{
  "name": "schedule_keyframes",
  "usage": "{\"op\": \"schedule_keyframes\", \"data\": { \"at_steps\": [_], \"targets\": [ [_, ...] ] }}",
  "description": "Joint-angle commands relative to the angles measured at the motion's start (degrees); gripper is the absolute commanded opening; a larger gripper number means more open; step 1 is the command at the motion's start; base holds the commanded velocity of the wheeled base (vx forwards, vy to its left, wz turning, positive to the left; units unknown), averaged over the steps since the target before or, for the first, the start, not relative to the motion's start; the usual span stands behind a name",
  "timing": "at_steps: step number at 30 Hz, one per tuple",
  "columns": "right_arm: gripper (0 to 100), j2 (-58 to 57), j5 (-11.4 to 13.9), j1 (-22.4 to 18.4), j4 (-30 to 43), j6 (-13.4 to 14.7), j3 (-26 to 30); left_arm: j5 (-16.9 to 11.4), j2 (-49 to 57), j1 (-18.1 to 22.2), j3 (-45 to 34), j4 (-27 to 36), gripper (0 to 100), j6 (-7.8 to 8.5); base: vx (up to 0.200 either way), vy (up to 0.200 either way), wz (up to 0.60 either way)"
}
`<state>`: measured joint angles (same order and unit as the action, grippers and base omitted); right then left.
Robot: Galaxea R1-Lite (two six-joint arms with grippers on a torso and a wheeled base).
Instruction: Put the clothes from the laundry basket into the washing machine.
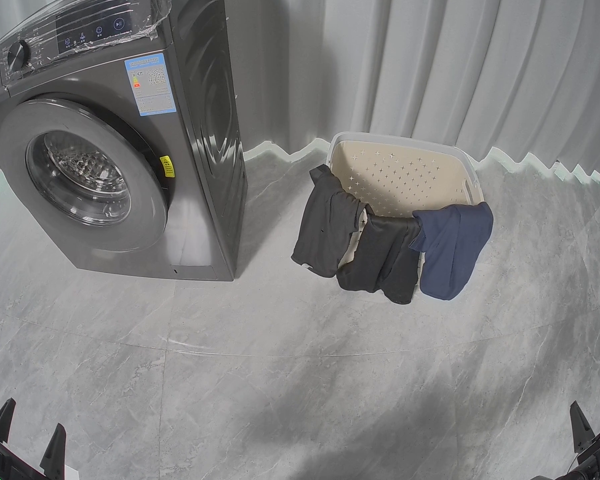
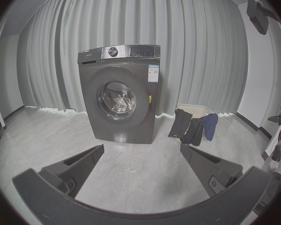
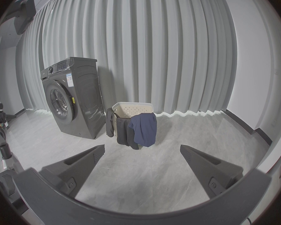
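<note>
Left gripper [image 2: 142, 149] and right gripper [image 3: 142, 149]: spread wide, empty, well apart from basket [image 1: 407, 175]. Clothes [image 1: 373, 248]: draped over its near rim, beside washer [image 1: 200, 135], door [image 1: 80, 175] shut. Open door first; then pinch blue garment [image 1: 453, 248] at rim fold and lift clear. Label [image 1: 151, 83] and yellow sticker [image 1: 167, 166] on washer front: print left unread.

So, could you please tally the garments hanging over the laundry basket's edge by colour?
Dark grey: 2 (left garment, middle garment)
Navy blue: 1 (right garment)
Total: 3 garments, all draped over the front edge of the laundry basket
</note>
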<state>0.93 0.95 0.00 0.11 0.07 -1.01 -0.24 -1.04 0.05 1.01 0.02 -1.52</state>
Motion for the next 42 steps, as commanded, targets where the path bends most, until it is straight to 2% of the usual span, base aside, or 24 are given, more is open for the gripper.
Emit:
{"op": "schedule_keyframes", "data": {
  "at_steps": [1, 8, 17, 42],
  "targets": [
    [100, -0.05, 0.02, 0.0, -0.02, 0.01, 0.92, -0.02, 0.95, 0.04, -0.92, -0.02, 100, -0.06, 0.2, 0.0, 0.0],
    [100, -0.05, 0.02, 0.0, 0.07, 0.01, 0.92, -0.02, 0.95, 0.04, -0.92, -0.02, 100, -0.06, 0.2, 0.0, 0.0],
    [100, -0.05, 0.1, 0.0, -0.02, -0.16, 0.92, -0.02, 0.95, 0.04, -0.92, 0.06, 100, -0.06, 0.0, 0.0, -0.2],
    [100, -0.05, 0.02, -0.09, -0.02, 0.01, 0.92, -0.02, 0.95, 0.04, -0.92, -0.02, 100, -0.06, 0.0, -0.2, 0.0]
  ]
}}
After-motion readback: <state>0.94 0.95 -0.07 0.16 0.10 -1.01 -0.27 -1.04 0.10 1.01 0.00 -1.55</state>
